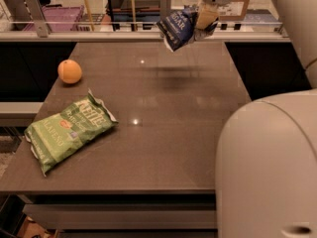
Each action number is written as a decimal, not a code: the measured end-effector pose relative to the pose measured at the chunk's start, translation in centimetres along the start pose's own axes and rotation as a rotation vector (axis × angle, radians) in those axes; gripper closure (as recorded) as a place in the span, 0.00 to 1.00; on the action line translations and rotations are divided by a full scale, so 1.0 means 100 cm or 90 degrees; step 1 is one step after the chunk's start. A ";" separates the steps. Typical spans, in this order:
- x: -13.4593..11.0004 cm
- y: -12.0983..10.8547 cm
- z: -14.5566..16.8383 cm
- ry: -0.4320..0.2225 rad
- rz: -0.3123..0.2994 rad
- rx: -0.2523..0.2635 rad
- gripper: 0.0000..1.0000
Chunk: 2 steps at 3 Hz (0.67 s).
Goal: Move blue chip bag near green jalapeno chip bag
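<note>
The blue chip bag [178, 28], crumpled navy foil with white lettering, hangs in the air above the far edge of the table. My gripper [202, 22] is shut on its right side and holds it well above the tabletop. The green jalapeno chip bag [68, 129] lies flat near the table's front left, far from the blue bag.
A round orange fruit [70, 71] sits at the table's left side, behind the green bag. The brown table [163, 133] has a rail and shelving behind its far edge. My large white arm [267, 162] fills the right foreground.
</note>
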<state>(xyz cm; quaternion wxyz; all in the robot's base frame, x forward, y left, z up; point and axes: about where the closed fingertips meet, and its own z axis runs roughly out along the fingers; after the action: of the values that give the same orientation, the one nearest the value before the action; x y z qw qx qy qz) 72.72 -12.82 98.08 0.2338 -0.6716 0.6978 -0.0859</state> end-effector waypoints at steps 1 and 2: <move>-0.001 0.018 0.009 0.005 -0.005 -0.025 1.00; -0.001 0.018 0.011 0.005 -0.005 -0.025 1.00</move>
<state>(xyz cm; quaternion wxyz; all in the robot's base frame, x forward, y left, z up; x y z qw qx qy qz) 71.58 -12.39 96.38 0.2171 -0.6787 0.6975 -0.0757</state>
